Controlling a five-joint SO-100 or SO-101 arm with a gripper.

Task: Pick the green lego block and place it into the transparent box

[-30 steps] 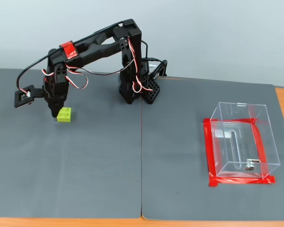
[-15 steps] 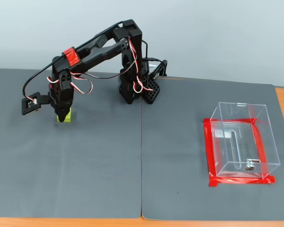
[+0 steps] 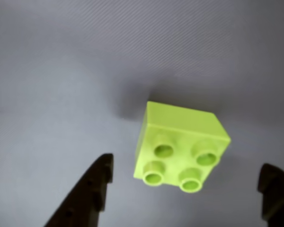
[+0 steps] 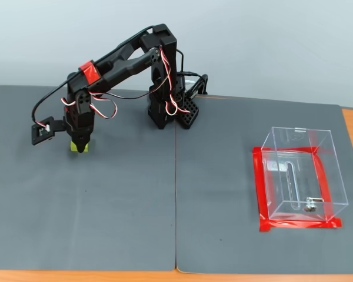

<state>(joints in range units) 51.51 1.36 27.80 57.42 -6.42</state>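
mat [image 4: 106, 205] bare | transparent box [image 4: 300, 173] top open | fingers [image 3: 102, 177] straddle green lego block [image 3: 180, 146]

lego block [image 3: 180, 149] lime green | claw [image 3: 187, 189] black | mat [image 4: 135, 205] dark grey | box [image 4: 300, 170] clear, red tape [image 4: 262, 188] at foot

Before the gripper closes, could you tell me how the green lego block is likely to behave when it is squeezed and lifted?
The green lego block looks like rigid moulded plastic, so it should probably hold its shape. Its flat sides and square base suggest it will slide rather than roll. It sits slightly angled between the open gripper fingers, so it may twist a little as they close.
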